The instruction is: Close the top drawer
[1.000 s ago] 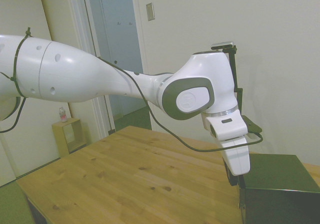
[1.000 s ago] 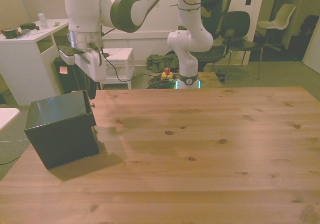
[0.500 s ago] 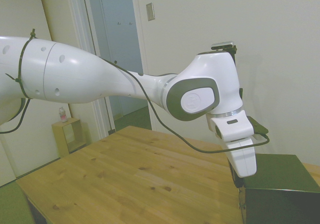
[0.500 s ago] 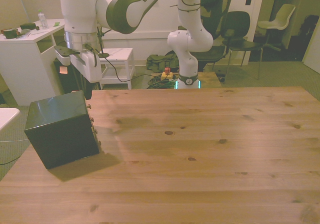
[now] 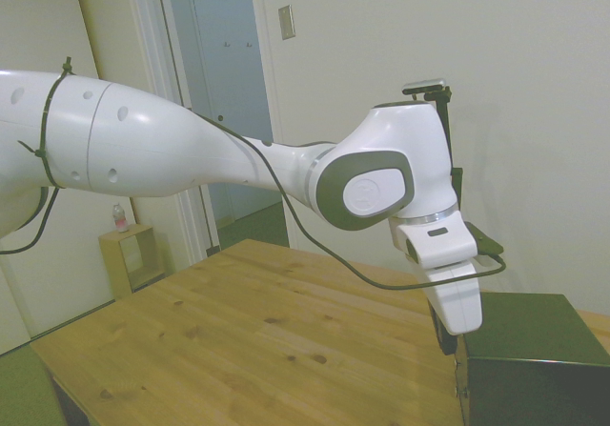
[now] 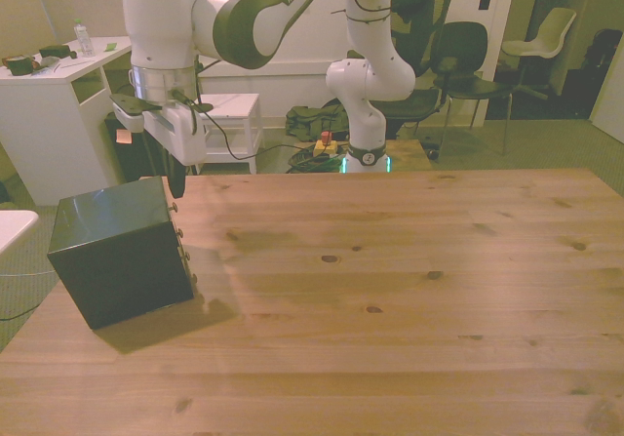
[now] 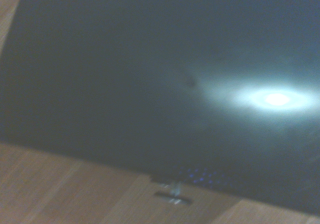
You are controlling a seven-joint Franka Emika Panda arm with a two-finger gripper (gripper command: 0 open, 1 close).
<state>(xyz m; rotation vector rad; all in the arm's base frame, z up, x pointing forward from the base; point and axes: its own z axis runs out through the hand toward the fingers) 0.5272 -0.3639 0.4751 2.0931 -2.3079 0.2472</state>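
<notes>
The wooden surface [image 6: 409, 290] fills the room's middle, knotty and pale. Off the front view's left stands a white desk [image 6: 49, 114] with a small bottle [image 6: 83, 38] on it, and a low white side table [image 6: 234, 114] nearby. Dark chairs [image 6: 468, 51] and a pale chair [image 6: 551, 36] line the back. In the side view, plain pale walls [image 5: 515, 54] flank a doorway [image 5: 214, 83], a small wooden cube shelf [image 5: 129, 254] beside it.

Warm dim light; wrist view blurred, glare-spotted.
</notes>
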